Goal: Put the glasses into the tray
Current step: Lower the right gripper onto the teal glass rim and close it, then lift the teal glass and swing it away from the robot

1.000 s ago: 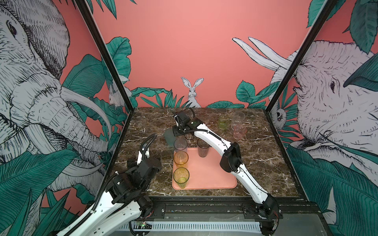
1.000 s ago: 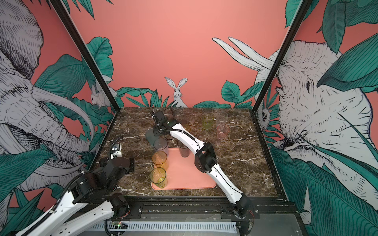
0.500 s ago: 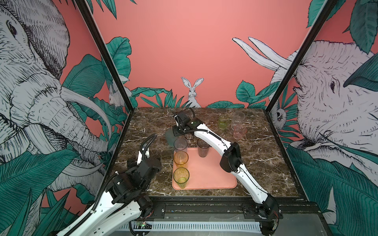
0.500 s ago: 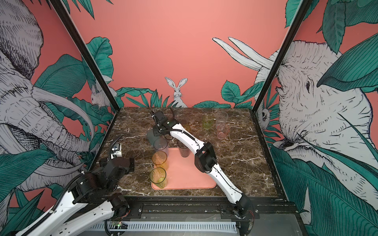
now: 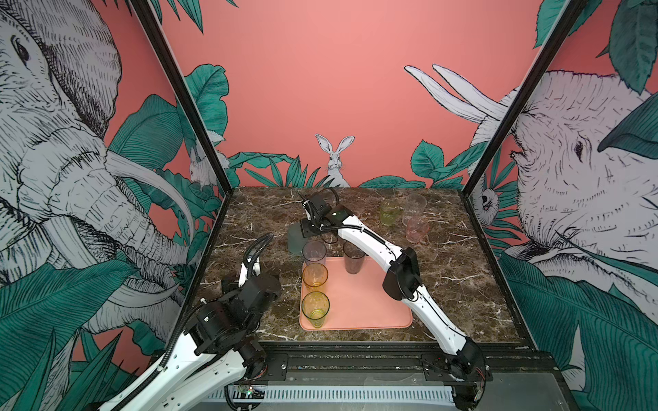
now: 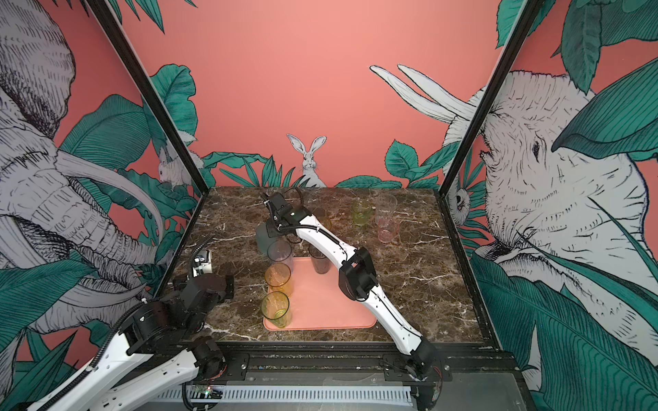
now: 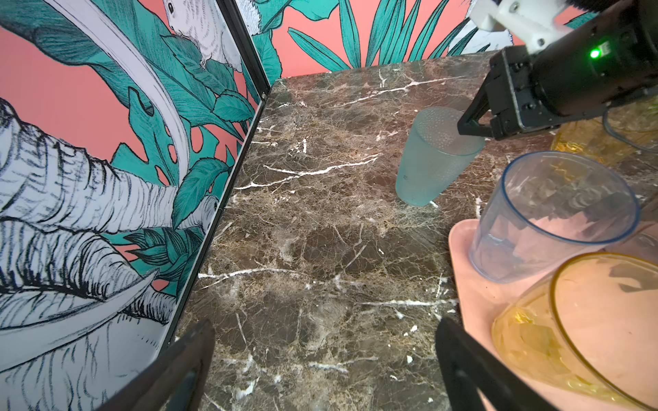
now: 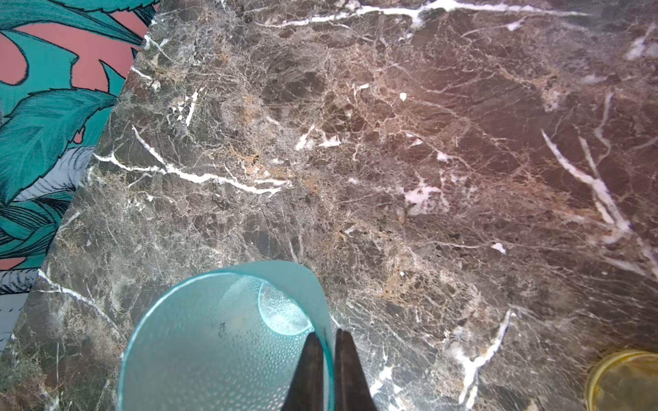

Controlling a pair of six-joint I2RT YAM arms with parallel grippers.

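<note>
**OPERATOR:** Report jaw state and load.

**ARM:** My right gripper [image 8: 327, 335] is clenched on the rim wall of the frosted teal-grey plastic tumbler [image 7: 427, 167], with one finger inside the mouth and one outside. My left gripper [image 7: 324, 325] stands released and empty over the brown marble tabletop [image 7: 313, 249], at 9 o'clock from the tray (12 o'clock = rear wall).

**OPERATOR:** Location of the tumbler?

**ARM:** It is off the flat salmon-pink rounded-square tray [image 5: 366, 302], just beyond the tray's 11 o'clock corner. Its base appears to rest on the marble.

**OPERATOR:** Orientation?

**ARM:** Mouth up, base down. The long axis runs base to rim, close to vertical, and the body tapers toward the base. I cannot tell whether it leans slightly in my pinch.

**OPERATOR:** Procedure for this step?

**ARM:**
1. Lift straight up until the base clears the tray rim and the neighbouring rims.
2. Travel slowly. I judge that a one-wall pinch lets the tumbler swing.
3. Avoid the tall clear tumbler [image 5: 314, 251] at the tray's 11 o'clock, just beside my load.
4. Skip occupied positions: the amber tumbler [image 5: 314, 275] at 9 o'clock, the yellow-green tumbler [image 5: 315, 307] at 7 o'clock and the smoky grey tumbler [image 5: 353, 259] at 12 o'clock.
5. Target the bare floor at the tray's centre or at 3 o'clock.
6. Hold the axis vertical, seat the base flat, then release.
</note>
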